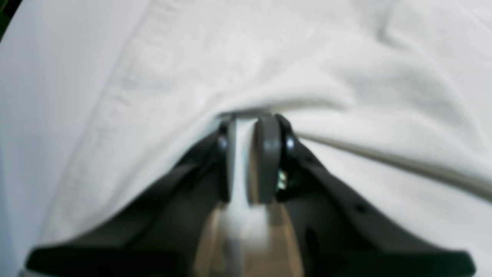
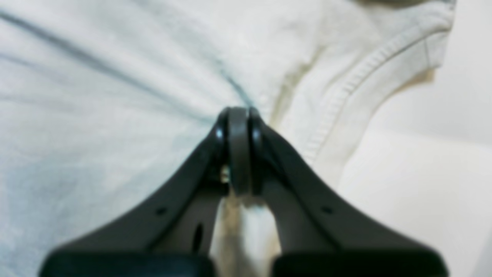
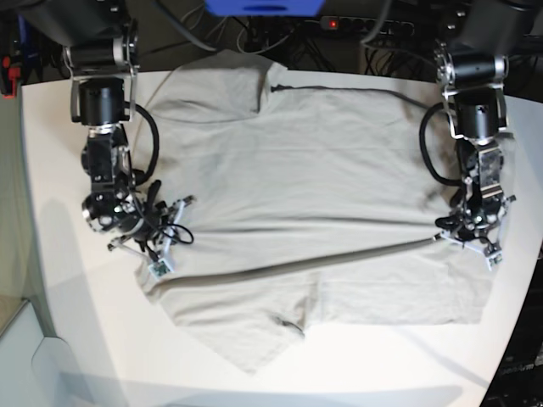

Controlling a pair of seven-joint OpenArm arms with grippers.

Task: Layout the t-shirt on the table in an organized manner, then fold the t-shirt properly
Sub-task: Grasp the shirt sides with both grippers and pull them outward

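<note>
Left wrist: left pincer clamped on a fold of the t-shirt, lifting its edge off the surface.

Right wrist: right pincer pinched on cloth beside a stitched hem.

Base: shirt spread across the surface, a taut ridge between both grips, probably a fold line.

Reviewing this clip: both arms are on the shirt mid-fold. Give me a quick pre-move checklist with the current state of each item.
1. left gripper pinching the t-shirt: ok, cloth sits between its pads.
2. right gripper shut on cloth: ok, fabric creases run to its tip.
3. Fold line taut between both grippers: ok, a raised ridge runs across in the base view.
4. Shirt fully on the table: ok.
5. Near sleeve flat: not ok, it sticks out rumpled at the front edge.
6. Both layers gripped: cannot tell.
</note>
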